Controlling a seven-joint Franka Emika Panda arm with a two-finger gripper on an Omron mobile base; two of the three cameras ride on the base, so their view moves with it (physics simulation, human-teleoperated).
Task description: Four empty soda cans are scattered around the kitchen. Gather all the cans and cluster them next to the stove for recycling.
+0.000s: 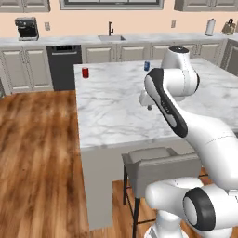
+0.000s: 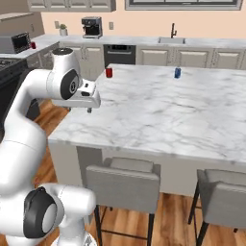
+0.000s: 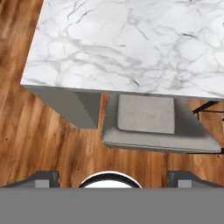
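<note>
Your gripper (image 3: pixel 112 177) stood released and empty above the tabletop (image 1: pixel 116 111), well apart from the red can (image 1: pixel 85 72) and the blue can (image 1: pixel 147 66).

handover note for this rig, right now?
Claw: open, empty, over the near edge of the island counter, above a grey stool.
Red soda can upright at the island's far left corner; blue soda can upright at its far edge. Another red can by the countertop oven on the left counter.
Stove at the far left of the right base view.
Done: one can seen by the stove.
Left: gather and cluster the cans.
</note>
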